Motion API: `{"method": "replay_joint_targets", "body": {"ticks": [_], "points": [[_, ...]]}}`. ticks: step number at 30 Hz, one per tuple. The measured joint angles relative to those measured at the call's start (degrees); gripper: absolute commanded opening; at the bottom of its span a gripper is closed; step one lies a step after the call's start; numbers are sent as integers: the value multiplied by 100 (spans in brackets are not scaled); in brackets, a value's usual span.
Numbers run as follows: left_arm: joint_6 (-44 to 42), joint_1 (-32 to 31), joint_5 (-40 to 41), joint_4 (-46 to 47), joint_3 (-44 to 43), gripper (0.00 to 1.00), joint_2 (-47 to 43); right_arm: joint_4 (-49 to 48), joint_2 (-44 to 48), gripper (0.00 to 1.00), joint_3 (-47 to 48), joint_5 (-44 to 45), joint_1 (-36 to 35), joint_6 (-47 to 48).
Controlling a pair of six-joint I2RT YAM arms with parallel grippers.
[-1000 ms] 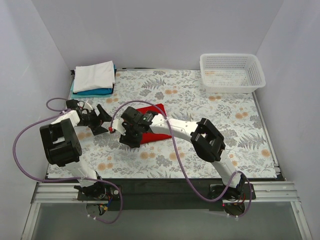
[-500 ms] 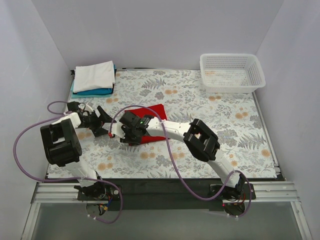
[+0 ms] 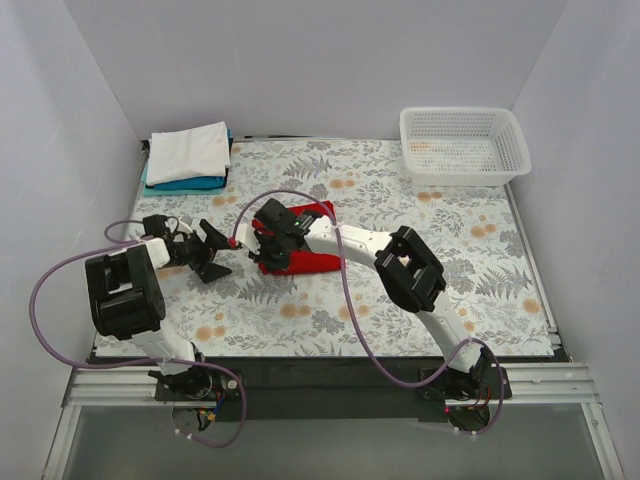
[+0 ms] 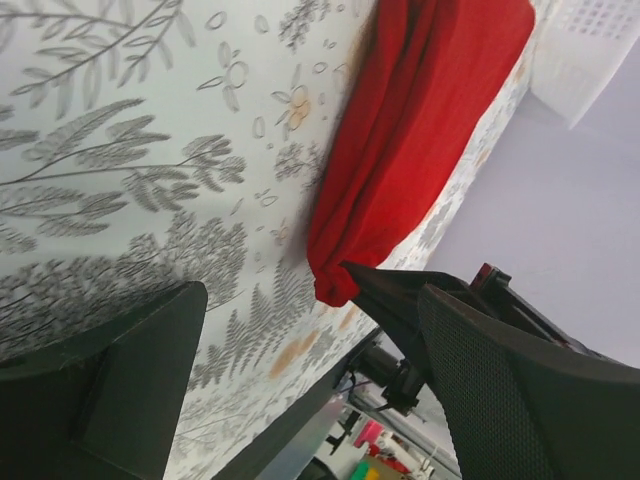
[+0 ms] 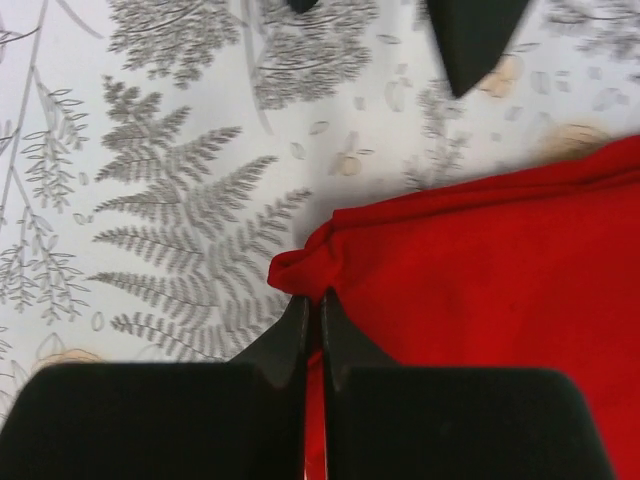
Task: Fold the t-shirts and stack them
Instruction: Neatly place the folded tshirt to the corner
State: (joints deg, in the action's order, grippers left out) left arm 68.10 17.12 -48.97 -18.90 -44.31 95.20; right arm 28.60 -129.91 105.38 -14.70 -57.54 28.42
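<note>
Red t-shirt (image 4: 420,130) lies bunched in the middle of the table (image 3: 400,300), its left edge clamped in the right gripper (image 5: 313,300) (fingers pressed together on a fold). Just beside it to the left, the left gripper (image 3: 210,252) hangs spread wide. Farther back sit a white-over-blue folded stack (image 3: 188,155) far left and a basket (image 3: 465,145) far right.

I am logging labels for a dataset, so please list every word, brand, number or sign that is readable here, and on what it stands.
No readable text in any view.
The red t-shirt: plain, no print visible.
The white basket and folded stack: no label visible.
The tablecloth: fern and flower pattern only.
The coloured bits past it: too blurred to read.
</note>
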Motion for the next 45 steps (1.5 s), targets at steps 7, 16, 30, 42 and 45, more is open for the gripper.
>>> {"method": "replay_joint_targets", "body": {"ticks": [7,16,30,42,45], "points": [[1196,-369,-4,1182,339,87,-9,-4,151,1,179,-90,245,-24],[2413,-1331,378,2498,426,87,79,24,184,1,389,-197,201,-85],[2822,-1631,638,2459,-634,29,1449,39,175,1,610,46,264,-229],[2837,-1622,955,2566,-1436,20,2063,37,160,1,885,-72,212,-424],[2793,-1624,970,2527,-1561,3,2188,33,127,4,925,-42,214,-435]]}}
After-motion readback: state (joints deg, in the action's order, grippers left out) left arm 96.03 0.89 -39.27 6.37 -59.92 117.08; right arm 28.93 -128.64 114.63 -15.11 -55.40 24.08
